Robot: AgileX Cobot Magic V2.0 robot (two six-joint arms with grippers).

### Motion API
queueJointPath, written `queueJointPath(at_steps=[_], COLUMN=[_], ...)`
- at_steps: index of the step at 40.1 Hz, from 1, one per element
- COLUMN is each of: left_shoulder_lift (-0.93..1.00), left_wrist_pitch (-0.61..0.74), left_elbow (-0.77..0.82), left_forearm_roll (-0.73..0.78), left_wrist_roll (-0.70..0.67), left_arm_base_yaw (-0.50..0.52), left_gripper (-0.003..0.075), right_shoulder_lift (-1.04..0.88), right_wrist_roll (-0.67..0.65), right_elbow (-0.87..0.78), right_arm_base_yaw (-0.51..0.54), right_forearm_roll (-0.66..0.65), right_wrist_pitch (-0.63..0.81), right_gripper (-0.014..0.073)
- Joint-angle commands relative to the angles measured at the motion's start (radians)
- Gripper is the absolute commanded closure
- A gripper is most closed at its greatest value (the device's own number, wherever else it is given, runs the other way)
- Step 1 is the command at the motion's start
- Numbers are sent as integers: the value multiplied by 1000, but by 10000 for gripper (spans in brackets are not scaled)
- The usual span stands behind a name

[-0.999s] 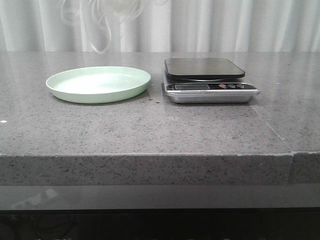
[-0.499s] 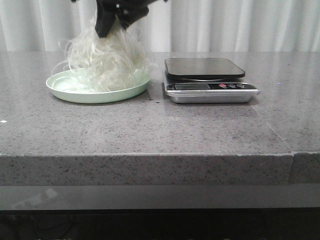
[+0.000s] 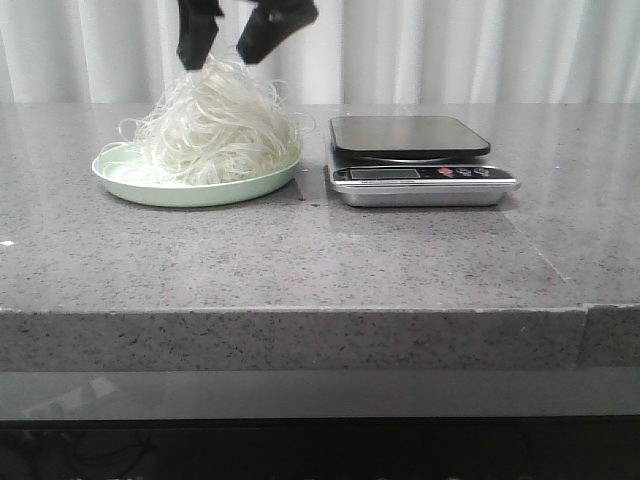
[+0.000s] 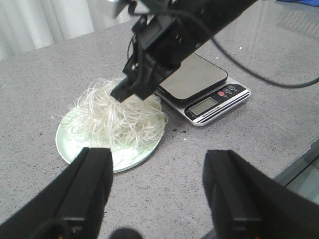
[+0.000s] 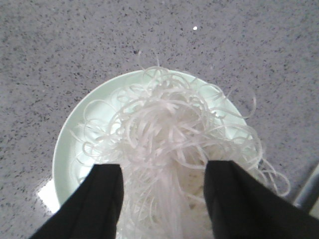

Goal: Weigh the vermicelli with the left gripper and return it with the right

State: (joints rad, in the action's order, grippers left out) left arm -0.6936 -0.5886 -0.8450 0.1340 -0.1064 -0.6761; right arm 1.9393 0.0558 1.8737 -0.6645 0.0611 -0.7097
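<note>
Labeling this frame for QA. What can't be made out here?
- Scale display reading: too small in front and left wrist views.
- Whether the right gripper touches the vermicelli: strands blur around the fingertips.
- Plate centre: covered by noodles.
- Left gripper: fingers cut off by the frame edge.

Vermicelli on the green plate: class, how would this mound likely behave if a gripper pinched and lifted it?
The vermicelli is a loose, springy tangle, so probably light and floppy. Loops overhang the plate rim, so stray strands may trail or snag.
</note>
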Motion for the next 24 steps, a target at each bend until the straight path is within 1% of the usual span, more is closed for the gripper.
queueJointPath(at_steps=[1, 5, 10, 14, 24], left_shoulder_lift=[1, 1, 1, 1, 1], left_wrist_pitch=[68, 68, 68, 68, 68], left_elbow=[-26, -26, -26, -26, -26], left_forearm_roll=[-4, -4, -4, -4, -4], left_wrist_roll=[-12, -12, -12, -12, -12], left_arm_base_yaw=[-7, -7, -7, -7, -7], left_gripper=[239, 239, 239, 239, 239], right_shoulder_lift=[-136, -207, -327, -430, -677], right_wrist_roll=[8, 8, 8, 8, 8], right_elbow=[38, 34, -20, -116, -360], right_arm_base_yaw=[4, 6, 6, 6, 6], right_forearm_roll=[-3, -3, -3, -3, -6], right_wrist_pitch=[-1, -57, -48, -23, -21], right_gripper=[101, 101, 101, 101, 101])
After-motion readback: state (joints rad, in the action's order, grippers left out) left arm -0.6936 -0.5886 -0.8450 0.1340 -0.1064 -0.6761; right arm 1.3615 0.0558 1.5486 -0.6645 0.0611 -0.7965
